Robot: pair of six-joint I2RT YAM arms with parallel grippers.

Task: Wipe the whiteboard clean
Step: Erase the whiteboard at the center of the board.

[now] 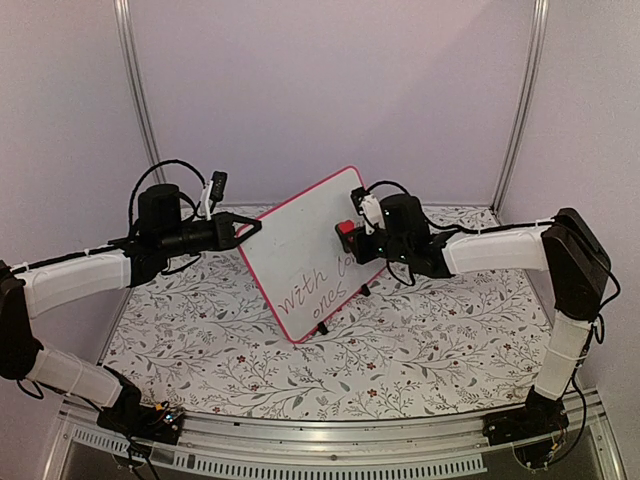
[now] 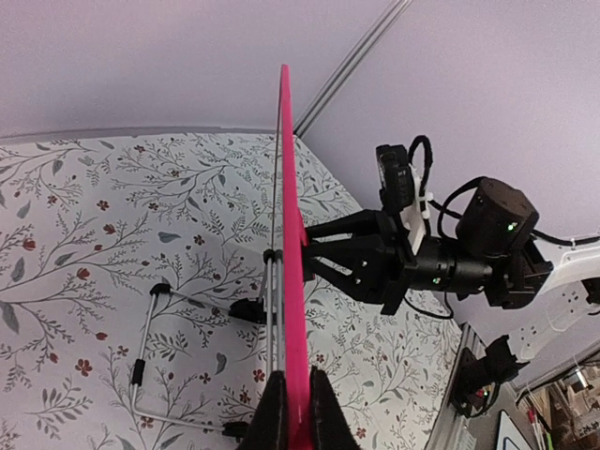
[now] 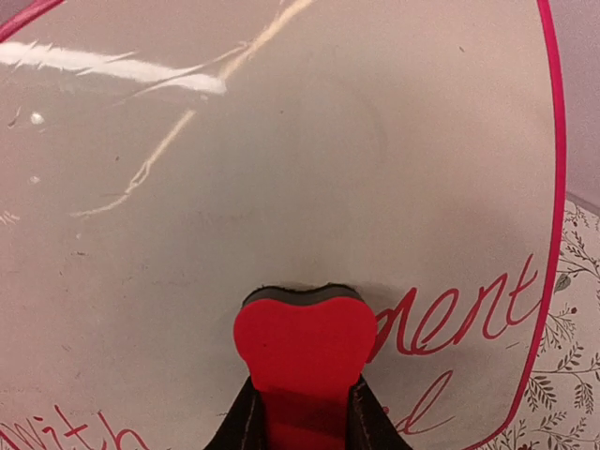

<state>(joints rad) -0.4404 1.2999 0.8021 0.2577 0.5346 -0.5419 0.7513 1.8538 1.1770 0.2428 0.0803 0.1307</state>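
Observation:
The whiteboard (image 1: pixel 305 250) stands tilted on the table, white with a thin pink-red frame and red handwriting across its lower part. My left gripper (image 1: pixel 250 230) is shut on the board's left edge; in the left wrist view the frame (image 2: pixel 292 281) runs edge-on between the fingertips (image 2: pixel 272 412). My right gripper (image 1: pixel 352 238) is shut on a red eraser block (image 3: pixel 302 349), whose dark felt face presses against the whiteboard (image 3: pixel 281 169). Red words (image 3: pixel 459 314) lie just right of the eraser. The board's upper area is bare of writing.
The floral tablecloth (image 1: pixel 400 340) covers the table. A wire stand with black feet (image 2: pixel 155 352) props the board from behind. Metal posts (image 1: pixel 135 90) and pale walls enclose the back and sides.

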